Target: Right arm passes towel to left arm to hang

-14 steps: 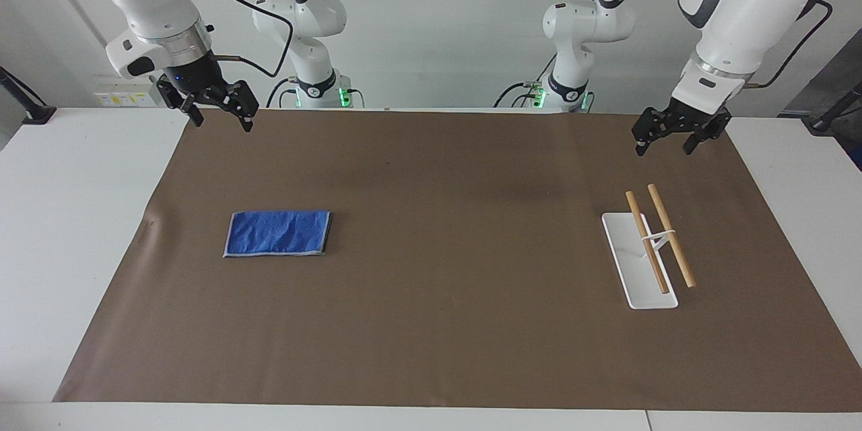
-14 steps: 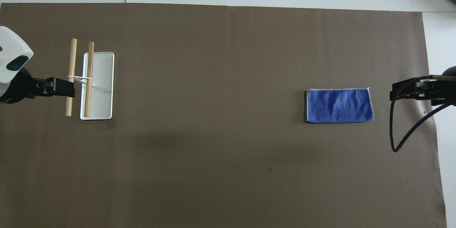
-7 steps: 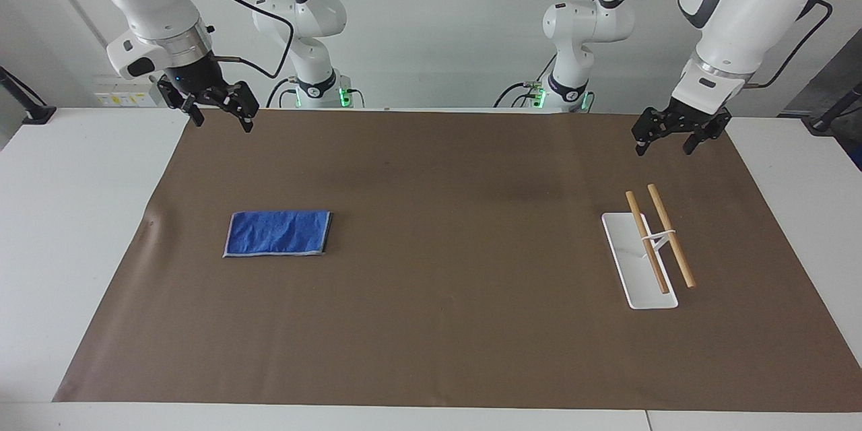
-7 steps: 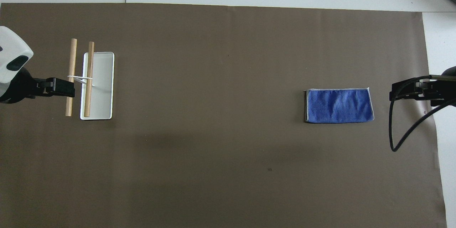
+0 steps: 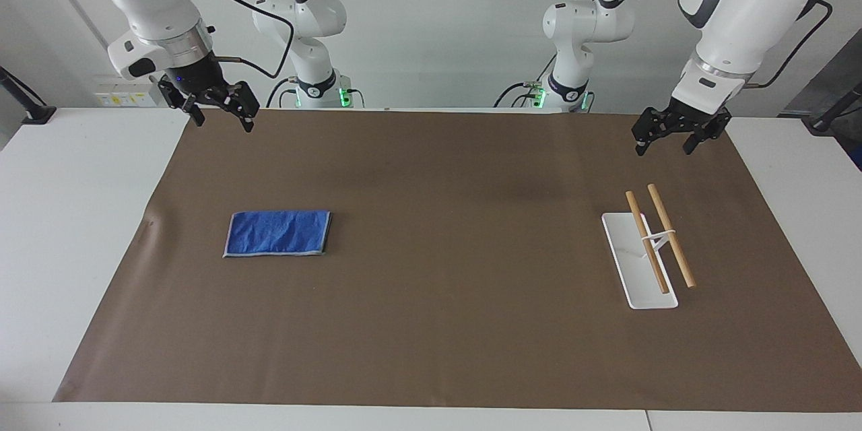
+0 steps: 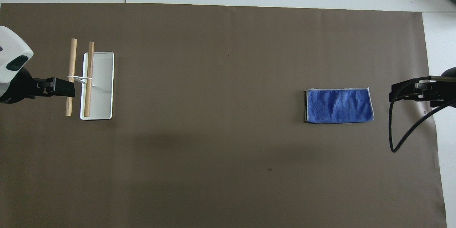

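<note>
Facing view shows you the towel lying flat and folded on the brown mat toward the right arm's end of the table, with nothing touching it. Your right gripper hangs up in the air over the mat's end beside the towel, fingers spread and empty. Same deal for your left gripper, released and empty, up over the mat near the rack with its two wooden bars.
</note>
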Tool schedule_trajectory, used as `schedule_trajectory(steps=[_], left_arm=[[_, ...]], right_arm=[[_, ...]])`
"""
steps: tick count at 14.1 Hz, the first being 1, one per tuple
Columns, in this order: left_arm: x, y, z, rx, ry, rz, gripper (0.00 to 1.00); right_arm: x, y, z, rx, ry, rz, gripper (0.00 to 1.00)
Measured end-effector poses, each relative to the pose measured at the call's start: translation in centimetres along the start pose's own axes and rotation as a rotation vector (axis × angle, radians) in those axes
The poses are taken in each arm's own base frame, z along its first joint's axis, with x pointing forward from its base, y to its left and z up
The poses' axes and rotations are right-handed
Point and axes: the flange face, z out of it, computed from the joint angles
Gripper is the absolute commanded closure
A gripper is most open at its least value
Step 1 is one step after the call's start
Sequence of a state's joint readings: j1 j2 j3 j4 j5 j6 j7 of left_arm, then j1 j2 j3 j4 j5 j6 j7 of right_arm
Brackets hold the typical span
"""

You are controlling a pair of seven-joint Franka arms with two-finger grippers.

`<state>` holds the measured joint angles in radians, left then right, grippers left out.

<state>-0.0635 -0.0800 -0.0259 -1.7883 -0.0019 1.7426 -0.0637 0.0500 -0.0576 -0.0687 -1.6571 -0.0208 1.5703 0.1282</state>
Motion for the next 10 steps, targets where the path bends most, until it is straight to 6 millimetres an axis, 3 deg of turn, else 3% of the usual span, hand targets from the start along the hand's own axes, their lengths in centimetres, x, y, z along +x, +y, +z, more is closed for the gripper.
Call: schedule_trajectory(steps=[6,8,10], left_arm=[[0.0,0.0,0.0,0.000,0.000,0.000,0.00],[0.0,0.0,0.0,0.000,0.000,0.000,0.00],[0.0,0.0,0.0,0.000,0.000,0.000,0.00]], right_arm=[[0.2,-0.1,1.2,0.001,0.007,-0.001,0.00],[0.7,-0.2,3.4,0.006,0.039,-0.002,0.00],[1.4,-0.5,7.0,0.012,0.081,-0.006,0.00]])
